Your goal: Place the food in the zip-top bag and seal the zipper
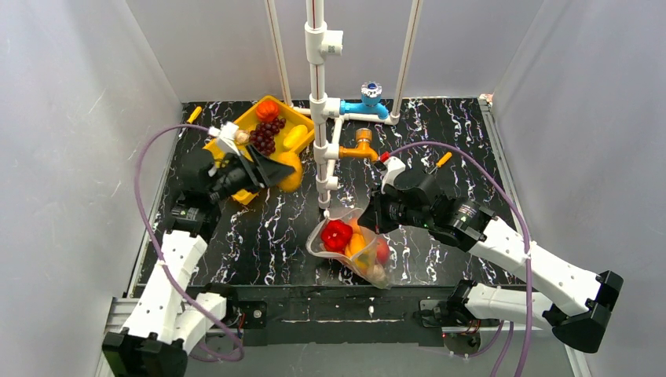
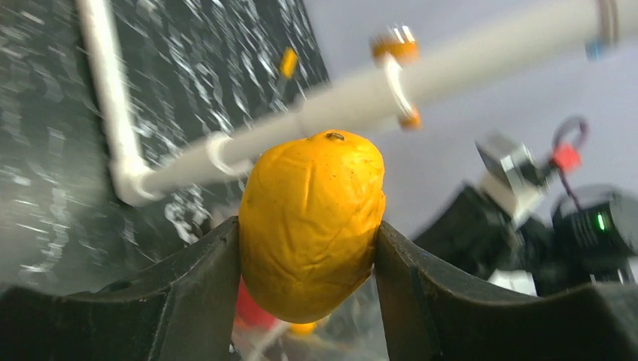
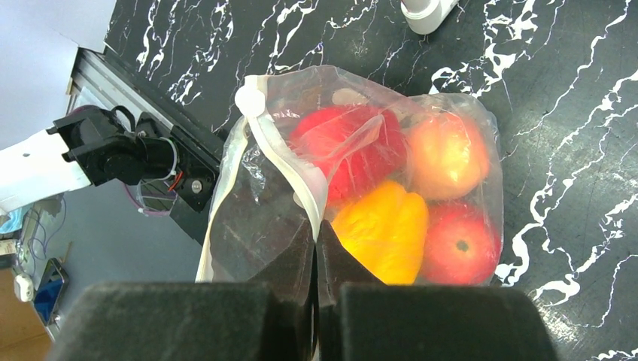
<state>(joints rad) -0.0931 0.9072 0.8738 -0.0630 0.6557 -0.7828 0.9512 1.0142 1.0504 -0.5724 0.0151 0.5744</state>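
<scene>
Zip-top bag sits on the bench right at the foot of the white pipe stand, on its near side. It's already well loaded with food: a red pepper, a yellow pepper and two rounder red and peach pieces packed beside them.

Right claw is pressed together on one lip of the mouth, pinching the plastic just where the zipper folds over. Only one lip is held, but the mouth gapes wide open.

Over to the left of the pipe stand, the left claw is clamped on a plump orange fruit, hanging above the near corner of the yellow tray, with grapes and more pieces waiting there.

The dangers, as I read it:
- That fruit is big and could hit the rim and roll off across the bench.
- The pipe stand stands right in the path, so a straight swing risks a knock.
- A glossy skin gripped at the waist may slip.
- A bag this full, with a twisted zipper, may not seal.
</scene>
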